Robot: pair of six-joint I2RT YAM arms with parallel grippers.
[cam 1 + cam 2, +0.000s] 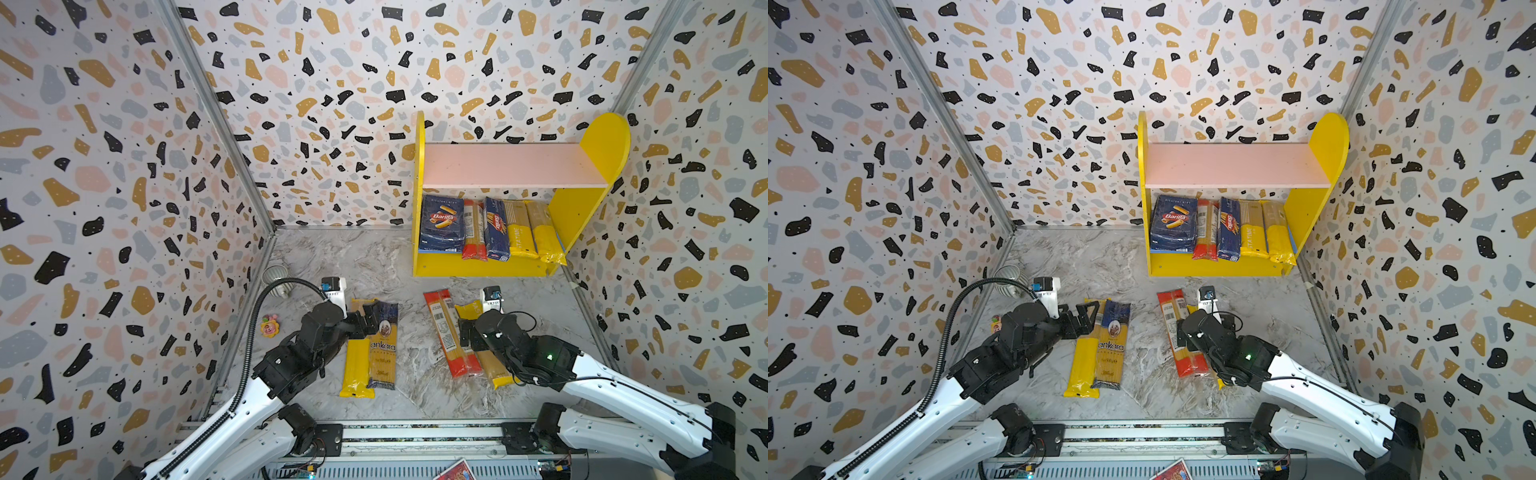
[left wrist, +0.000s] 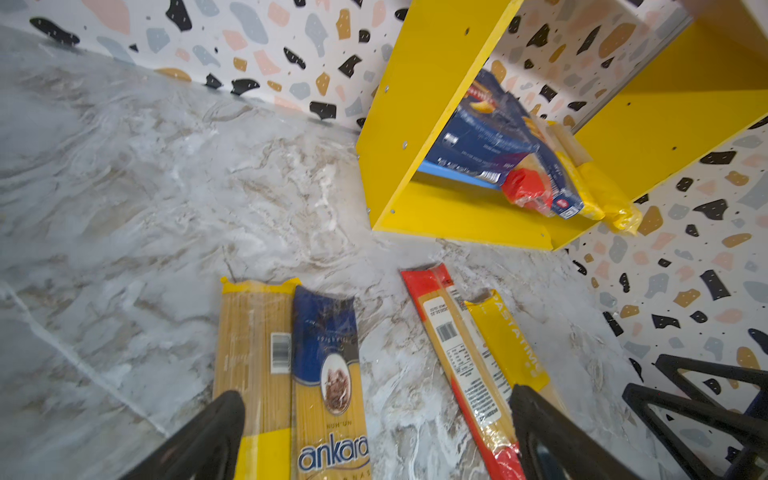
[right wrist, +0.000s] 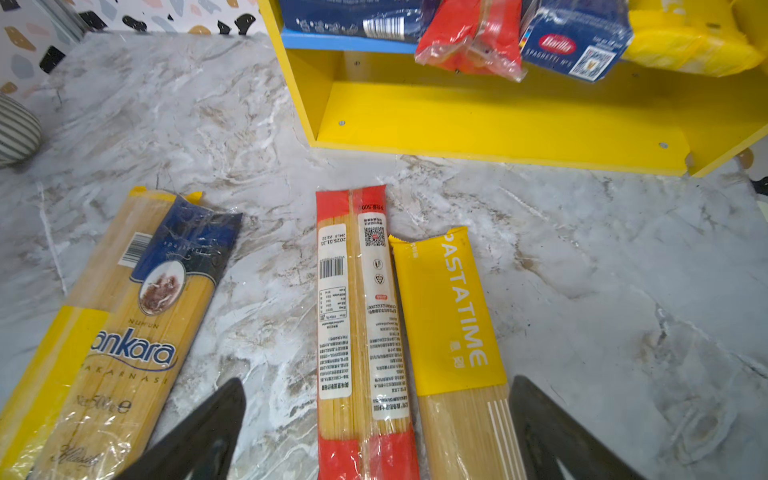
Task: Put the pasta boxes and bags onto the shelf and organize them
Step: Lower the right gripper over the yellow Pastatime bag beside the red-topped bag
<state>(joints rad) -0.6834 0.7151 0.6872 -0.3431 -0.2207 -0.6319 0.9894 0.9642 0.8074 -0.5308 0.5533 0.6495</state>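
While they hover well above the table, left gripper [image 2: 376,395] and right gripper [image 3: 376,384] (tilted downward) gape.

Both our arms extended from the near side toward the shelf [image 1: 511,166], and both ended well short of its front. Our left arm [image 1: 291,365] angled in from the side, off the shelf's left end. Its left gripper [image 1: 368,318] pointed toward the shelf, with jaws spread wide and gripping nothing. Our right arm [image 1: 602,378] was bent before the shelf's front with its wrist tipped downward. The right gripper [image 3: 376,380] was just as wide and empty, its dark fingers [image 3: 199,432] splayed.
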